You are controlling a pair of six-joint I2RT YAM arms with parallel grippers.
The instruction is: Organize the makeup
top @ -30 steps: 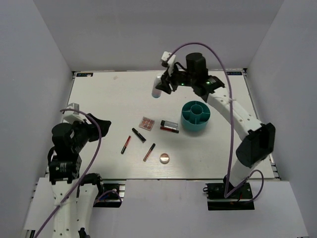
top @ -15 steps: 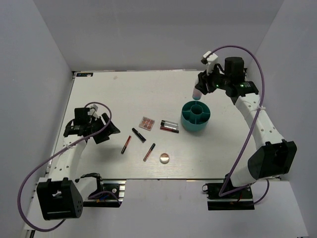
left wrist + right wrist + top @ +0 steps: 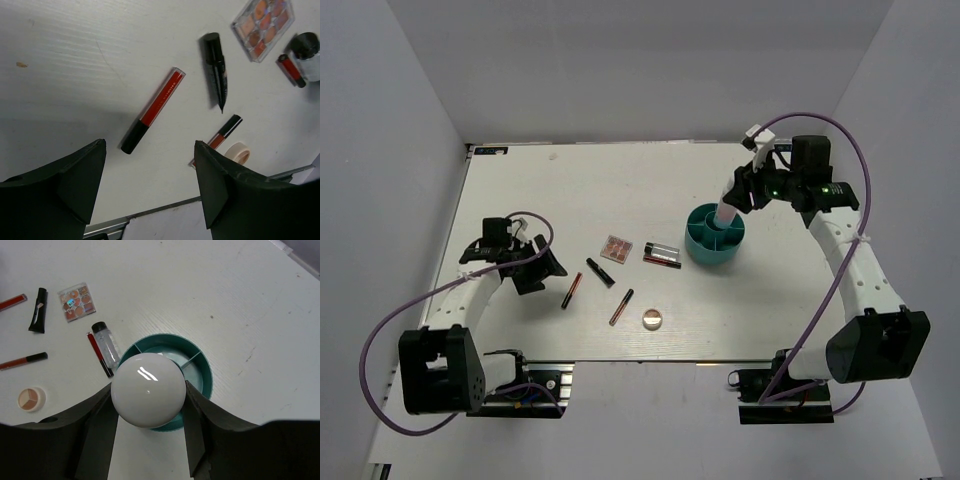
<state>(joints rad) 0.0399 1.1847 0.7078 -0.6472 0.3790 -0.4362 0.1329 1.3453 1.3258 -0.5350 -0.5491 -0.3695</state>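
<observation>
The right gripper (image 3: 737,194) pinches the white bottle (image 3: 147,389) from two sides. It holds the bottle just over the teal tub (image 3: 705,250), which sits on the right half of the table (image 3: 570,190), about midway between the far and near edges. The bottle is long and stands almost straight up, leaning a little. Its low end points down into the tub. I cannot tell if it touches the tub yet. Its round end faces the wrist camera and shines. It looks hard and smooth, so it may slip. Holding it by the sides looks right, and it should go down slowly.

The left gripper (image 3: 149,150) is spread wide and holds nothing. It hangs over the left part of the table, a little nearer the near edge than the far one. Just ahead of it lies the red tube (image 3: 155,109), flat on the table. The tube's long way runs mostly from the far edge to the near edge, with its black cap toward the near edge. It looks thin, light and stiff, and it may roll. The best place to grab it is probably across the middle.

Near it lie a black tube (image 3: 216,70), a palette (image 3: 262,22) and a round compact (image 3: 239,152).
</observation>
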